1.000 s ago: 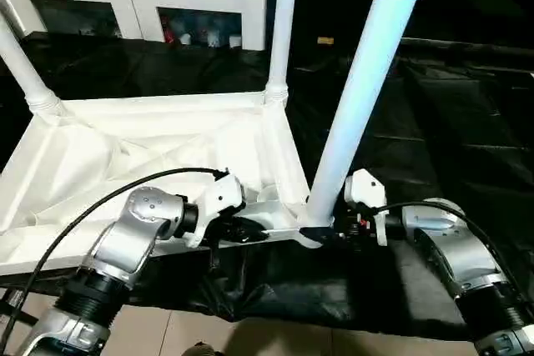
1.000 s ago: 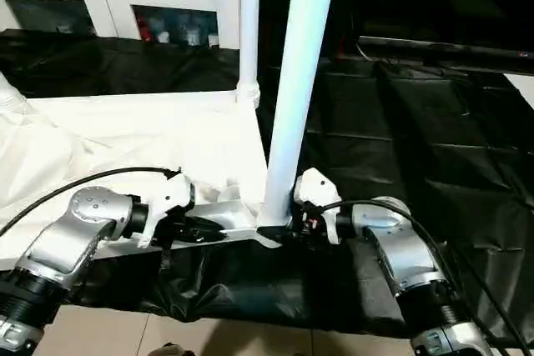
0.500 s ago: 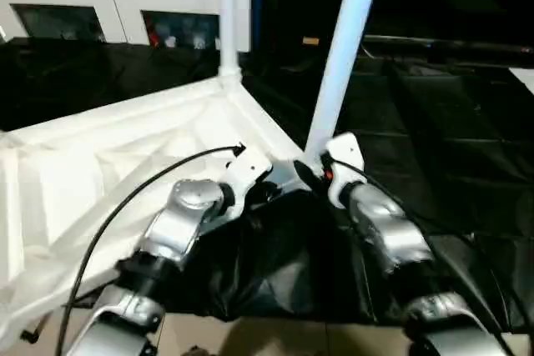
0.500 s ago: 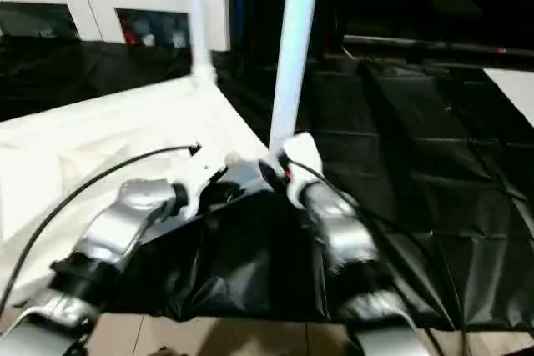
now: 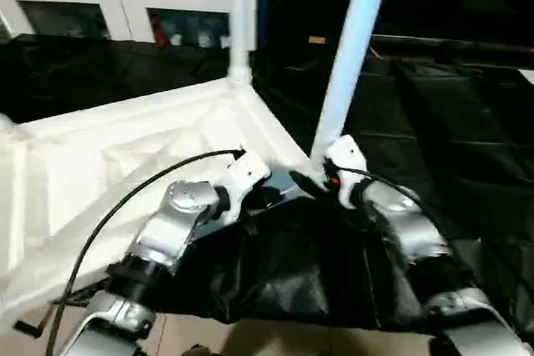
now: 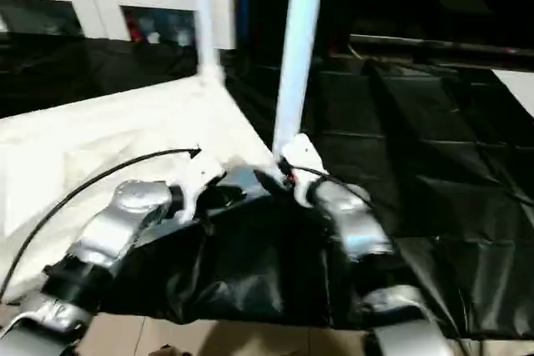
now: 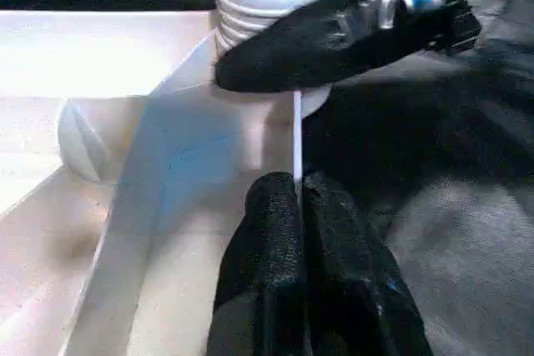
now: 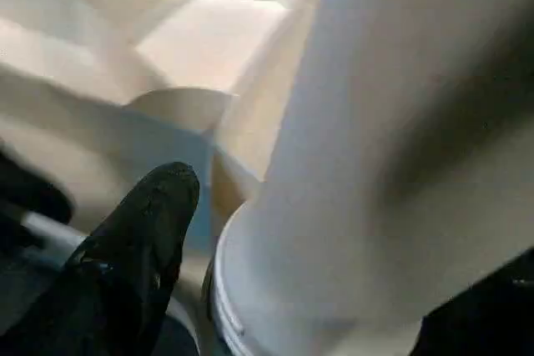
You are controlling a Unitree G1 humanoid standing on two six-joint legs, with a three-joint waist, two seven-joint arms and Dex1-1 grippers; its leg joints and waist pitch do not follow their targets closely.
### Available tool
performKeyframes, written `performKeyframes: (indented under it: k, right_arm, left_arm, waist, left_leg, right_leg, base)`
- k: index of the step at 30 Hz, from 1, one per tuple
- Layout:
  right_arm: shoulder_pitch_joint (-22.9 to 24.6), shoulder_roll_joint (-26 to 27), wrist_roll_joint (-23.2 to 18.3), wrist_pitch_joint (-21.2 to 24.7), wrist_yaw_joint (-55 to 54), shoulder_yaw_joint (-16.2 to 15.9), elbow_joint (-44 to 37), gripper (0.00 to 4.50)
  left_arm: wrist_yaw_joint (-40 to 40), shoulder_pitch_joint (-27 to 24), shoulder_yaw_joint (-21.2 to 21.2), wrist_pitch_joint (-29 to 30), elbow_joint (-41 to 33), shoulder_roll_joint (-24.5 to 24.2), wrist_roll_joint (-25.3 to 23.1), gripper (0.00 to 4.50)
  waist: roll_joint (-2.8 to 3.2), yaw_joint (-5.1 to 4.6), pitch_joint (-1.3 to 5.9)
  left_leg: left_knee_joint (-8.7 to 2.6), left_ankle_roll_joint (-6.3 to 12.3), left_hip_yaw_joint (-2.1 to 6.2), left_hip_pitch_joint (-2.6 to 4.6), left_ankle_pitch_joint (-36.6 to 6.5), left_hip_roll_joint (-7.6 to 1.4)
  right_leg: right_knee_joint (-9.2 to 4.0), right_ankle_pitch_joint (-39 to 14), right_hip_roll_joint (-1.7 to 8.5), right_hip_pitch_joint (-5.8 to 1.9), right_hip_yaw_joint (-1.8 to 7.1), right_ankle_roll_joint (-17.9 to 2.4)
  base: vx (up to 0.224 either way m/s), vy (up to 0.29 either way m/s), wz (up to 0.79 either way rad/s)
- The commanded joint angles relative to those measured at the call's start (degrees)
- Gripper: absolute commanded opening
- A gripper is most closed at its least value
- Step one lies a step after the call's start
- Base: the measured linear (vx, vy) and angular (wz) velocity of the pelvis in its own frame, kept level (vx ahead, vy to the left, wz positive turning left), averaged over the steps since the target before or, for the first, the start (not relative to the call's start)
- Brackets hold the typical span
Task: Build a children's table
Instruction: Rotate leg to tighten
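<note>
Two long white tubular legs stood upright from the overturned white plastic rectangular table top (image 5: pixel 125 164), which lay ribs-up on a black crinkled plastic sheet (image 5: pixel 434 114) spread over the floor. The far leg (image 5: pixel 240 14) rose from the far corner, and the near leg (image 5: pixel 350 47) from the corner closest to the robot, where both arms met.

The left gripper (image 7: pixel 298 198) was pinched shut on the thin side wall of the top just beside that corner socket, its two black fingers (image 7: pixel 271 231) pressed together with the wall's edge between them. The right gripper (image 5: pixel 310 179) sat against the flared, ringed base of the near leg; in the right wrist view one black finger (image 8: pixel 146 223) lay beside the collar and a dark shape showed at the leg's other side, so it appeared half open around the leg, though the second finger was not clearly shown.

Seating this leg seemed to be the step in hand. To do it well, the left grip would need to hold the rim steady so the top could not slide on the slick sheet, while the right pressed the leg straight down along the socket's axis. The leg looked slightly tilted in the head views, so squaring it before pushing would likely matter; a skewed push could jam the collar or lever the corner up.

A white cabinet with glass doors (image 5: pixel 125 10) stood well behind the work.
</note>
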State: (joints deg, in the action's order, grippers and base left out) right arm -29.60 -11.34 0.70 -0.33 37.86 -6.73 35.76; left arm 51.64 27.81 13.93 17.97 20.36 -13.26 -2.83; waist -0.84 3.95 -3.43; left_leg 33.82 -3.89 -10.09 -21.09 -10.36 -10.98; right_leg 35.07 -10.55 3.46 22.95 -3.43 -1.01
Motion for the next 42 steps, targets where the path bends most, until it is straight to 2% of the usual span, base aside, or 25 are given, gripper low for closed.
performKeyframes:
  k: [1,2,5,7,8,11,12,16,19,22,24,28,31,32,35,37,39,41,42]
  right_arm:
    - [0.33,0.04,-1.23,-0.20,3.67,-1.63,-2.01,3.83]
    - [0.72,-0.75,-1.95,0.07,5.42,-1.59,-2.79,3.83]
    - [3.24,-5.27,-5.25,0.68,15.65,-3.12,-7.19,3.83]
    - [4.14,-6.72,-6.07,1.36,19.10,-3.63,-8.89,3.83]
    - [5.33,-8.56,-7.02,2.36,23.29,-4.19,-11.28,3.83]
    - [6.01,-9.57,-7.50,2.79,25.25,-4.65,-12.62,3.83]
    - [6.86,-10.96,-7.69,3.52,27.64,-5.67,-14.03,3.83]
    - [7.82,-12.53,-8.17,4.66,30.09,-6.97,-15.75,3.48]
    - [8.11,-12.63,-8.01,5.58,30.75,-7.20,-16.35,3.13]
    - [8.20,-12.45,-7.79,6.01,30.74,-7.56,-16.64,3.04]
    - [8.34,-12.48,-7.85,6.23,30.64,-7.84,-17.01,2.74]
    - [8.76,-12.36,-7.89,6.65,30.23,-7.97,-17.67,2.65]
    - [9.30,-11.03,-7.92,7.58,27.84,-7.22,-17.86,2.63]
    - [9.07,-8.82,-7.05,7.69,23.19,-6.28,-16.28,2.63]
    - [8.29,-5.64,-5.27,7.93,15.56,-4.98,-13.55,2.62]
    - [5.96,0.70,-2.75,8.12,1.99,-2.97,-7.13,2.62]
    - [4.80,3.37,-1.94,7.59,-3.24,-2.36,-4.46,2.62]
    - [3.21,6.48,-1.66,8.42,-8.81,-1.55,-1.90,2.62]
    - [1.55,9.04,-0.89,8.68,-13.10,-1.30,0.06,2.62]
  left_arm:
    - [3.49,0.33,1.26,-3.26,-2.84,1.21,3.54,0.00]
    - [4.25,0.21,1.25,-3.26,-2.98,0.71,3.69,0.00]
    - [9.32,-0.62,1.84,-3.96,-3.85,-2.60,4.55,0.00]
    - [11.12,-0.98,2.05,-4.04,-4.27,-3.76,4.96,0.00]
    - [13.85,-1.53,2.25,-4.10,-4.96,-5.38,5.73,0.00]
    - [15.43,-1.85,2.40,-4.11,-5.38,-6.37,6.09,0.00]
    - [17.05,-2.14,2.47,-4.16,-5.72,-7.56,6.39,0.00]
    - [18.92,-2.32,2.73,-3.74,-6.48,-8.86,7.28,0.00]
    - [19.18,-2.30,2.86,-3.64,-6.55,-9.05,7.45,0.00]
    - [19.21,-2.35,2.91,-3.59,-6.53,-8.95,7.45,0.00]
    - [19.16,-2.40,2.99,-3.50,-6.60,-8.89,7.55,0.00]
    - [18.47,-2.54,3.00,-3.40,-6.69,-8.55,7.54,0.00]
    - [16.12,-2.39,2.72,-3.06,-6.28,-7.46,6.78,0.00]
    - [12.16,-1.39,2.15,-2.57,-4.69,-5.56,5.61,0.00]
    - [7.86,-0.32,1.51,-1.91,-3.24,-3.19,4.65,0.00]
    - [0.15,2.07,1.13,-0.49,-0.32,1.49,2.70,0.00]
    - [-3.06,3.14,0.86,0.49,1.01,3.55,2.18,0.00]
    - [-5.78,4.40,0.88,0.73,2.70,5.63,1.66,0.00]
    - [-8.16,5.48,0.87,0.78,4.14,7.47,1.17,0.00]
  waist:
    - [-0.53,0.09,3.72]
    - [-0.33,0.13,3.68]
    - [-0.47,0.41,3.66]
    - [-0.52,0.67,3.66]
    - [-0.49,1.07,3.76]
    - [-0.42,1.00,3.67]
    - [-0.42,1.07,3.64]
    - [-0.41,1.08,3.76]
    - [-0.50,1.07,3.69]
    - [-0.51,1.08,3.68]
    - [-0.58,1.07,3.72]
    - [-0.61,1.09,3.72]
    - [-0.67,1.13,3.70]
    - [-0.60,1.08,3.64]
    - [-0.77,0.87,3.47]
    - [-0.70,0.40,3.38]
    - [-0.66,0.04,3.45]
    - [-0.61,-0.26,3.36]
    - [-0.58,-0.53,3.43]
  left_leg:
    - [-3.76,3.15,0.49,0.59,-10.96,-2.22]
    - [-3.83,3.00,0.55,0.65,-11.29,-2.27]
    - [-3.78,3.29,0.55,0.75,-12.06,-2.31]
    - [-3.82,3.64,0.55,0.63,-11.92,-2.35]
    - [-3.82,3.88,0.61,0.69,-11.19,-2.46]
    - [-3.87,3.69,0.56,0.73,-11.34,-2.49]
    - [-3.90,3.46,0.61,0.75,-11.75,-2.46]
    - [-3.87,3.35,0.58,0.72,-11.03,-2.46]
    - [-3.87,3.07,0.60,0.69,-11.39,-2.42]
    - [-3.88,2.85,0.58,0.80,-11.49,-2.43]
    - [-3.86,2.88,0.60,0.72,-11.01,-2.43]
    - [-3.83,3.02,0.57,0.74,-10.66,-2.42]
    - [-3.83,3.00,0.57,0.74,-10.59,-2.43]
    - [-3.88,2.74,0.56,0.76,-10.89,-2.44]
    - [-3.93,1.58,0.62,0.90,-12.47,-2.19]
    - [-3.97,0.33,0.65,1.05,-13.63,-1.99]
    - [-4.08,-0.42,0.95,0.91,-14.28,-2.02]
    - [-4.06,-0.45,0.89,1.20,-15.47,-1.94]
    - [-4.05,-0.39,0.96,1.07,-15.54,-1.83]
  right_leg:
    - [-4.57,-13.81,4.64,-2.81,2.83,-11.12]
    - [-4.59,-14.47,4.60,-2.77,2.81,-11.01]
    - [-4.80,-16.02,4.65,-2.75,2.85,-10.38]
    - [-4.77,-16.05,4.61,-2.82,2.84,-10.29]
    - [-4.61,-15.12,4.61,-2.75,2.84,-10.41]
    - [-4.58,-14.83,4.59,-2.55,2.81,-11.03]
    - [-4.63,-15.63,4.61,-2.65,2.75,-11.02]
    - [-4.40,-14.08,4.58,-2.65,2.80,-11.47]
    - [-4.53,-15.25,4.66,-2.67,2.76,-11.39]
    - [-4.60,-15.62,4.65,-2.59,2.78,-11.22]
    - [-4.50,-15.02,4.63,-2.67,2.77,-11.22]
    - [-4.46,-14.67,4.60,-2.68,2.77,-11.25]
    - [-4.47,-14.88,4.60,-2.63,2.76,-11.06]
    - [-4.56,-15.61,4.64,-2.54,2.78,-10.94]
    - [-5.14,-20.27,4.73,-2.46,2.65,-9.73]
    - [-5.56,-23.43,4.69,-2.08,2.60,-8.79]
    - [-5.64,-25.11,4.84,-2.29,2.41,-7.88]
    - [-5.98,-25.88,4.77,-1.94,2.49,-7.44]
    - [-6.00,-26.17,4.82,-2.04,2.46,-7.35]
  base:
    - [0.000,0.000,0.00]
    - [0.000,0.000,0.00]
    - [0.000,0.000,0.00]
    - [0.000,0.000,0.00]
    - [0.000,0.000,0.00]
    - [0.000,0.000,0.00]
    - [0.000,0.000,0.00]
    - [0.000,0.000,0.00]
    - [0.000,0.000,0.00]
    - [0.000,0.000,0.00]
    - [0.000,0.000,0.00]
    - [0.000,0.000,0.00]
    - [0.000,0.000,0.00]
    - [0.000,0.000,0.00]
    - [0.000,0.000,0.00]
    - [0.000,0.000,0.00]
    - [0.000,0.000,0.00]
    - [0.000,0.000,0.00]
    - [0.000,0.000,0.00]
